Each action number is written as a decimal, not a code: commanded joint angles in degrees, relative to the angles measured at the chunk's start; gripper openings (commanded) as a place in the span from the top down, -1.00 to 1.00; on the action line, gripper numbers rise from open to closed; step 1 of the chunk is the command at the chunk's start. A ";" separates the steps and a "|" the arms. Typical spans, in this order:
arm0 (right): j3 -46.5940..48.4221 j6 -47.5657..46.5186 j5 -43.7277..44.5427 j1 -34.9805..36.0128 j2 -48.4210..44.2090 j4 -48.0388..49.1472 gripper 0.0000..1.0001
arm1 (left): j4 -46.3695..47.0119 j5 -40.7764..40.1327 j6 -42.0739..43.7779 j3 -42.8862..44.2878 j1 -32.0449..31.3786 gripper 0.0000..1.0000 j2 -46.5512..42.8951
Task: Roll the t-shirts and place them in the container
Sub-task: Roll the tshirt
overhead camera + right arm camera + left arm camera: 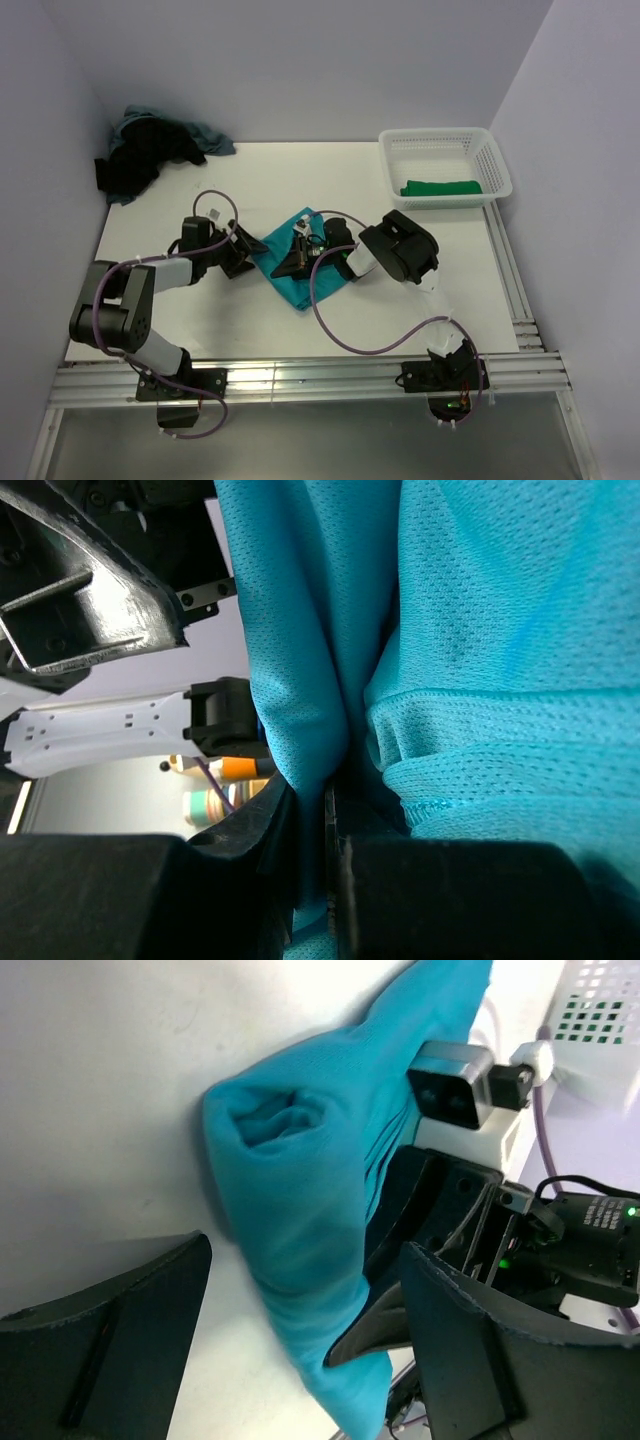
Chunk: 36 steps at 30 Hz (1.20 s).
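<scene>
Teal t-shirt, partly rolled, lies mid-frame on the table, its long axis running from upper right to bottom centre. The right gripper jaws pinch a fold and hide its middle. The left gripper jaws stand wide beside it.

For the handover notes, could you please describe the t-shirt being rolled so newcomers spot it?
At the table centre lies the teal t-shirt, bunched and pinched by the right gripper. It alone is bright teal: the corner pile is dark, the basket holds a green t-shirt.
</scene>
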 commanded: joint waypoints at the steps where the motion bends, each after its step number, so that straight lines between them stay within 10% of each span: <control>1: 0.12 2.69 -0.74 0.45 2.93 1.83 1.00 | 5.80 -1.53 -0.20 -0.93 -0.41 -0.65 1.83; 8: 0.03 -0.55 -1.09 0.45 2.67 -2.73 1.00 | 11.61 -2.50 -3.36 -0.06 -1.20 -0.34 7.37; 16: 3.45 -17.33 0.49 0.71 -3.12 -29.52 0.75 | 6.27 -5.83 -2.76 3.63 -2.52 0.99 8.70; 22: 4.42 -29.11 3.65 1.15 -8.92 -45.53 0.21 | 1.08 -10.14 -2.93 5.21 -2.52 0.99 7.11; 36: -3.04 -37.65 10.94 5.19 -20.87 -60.31 0.04 | -4.03 -14.80 -4.60 6.71 -2.70 0.99 6.59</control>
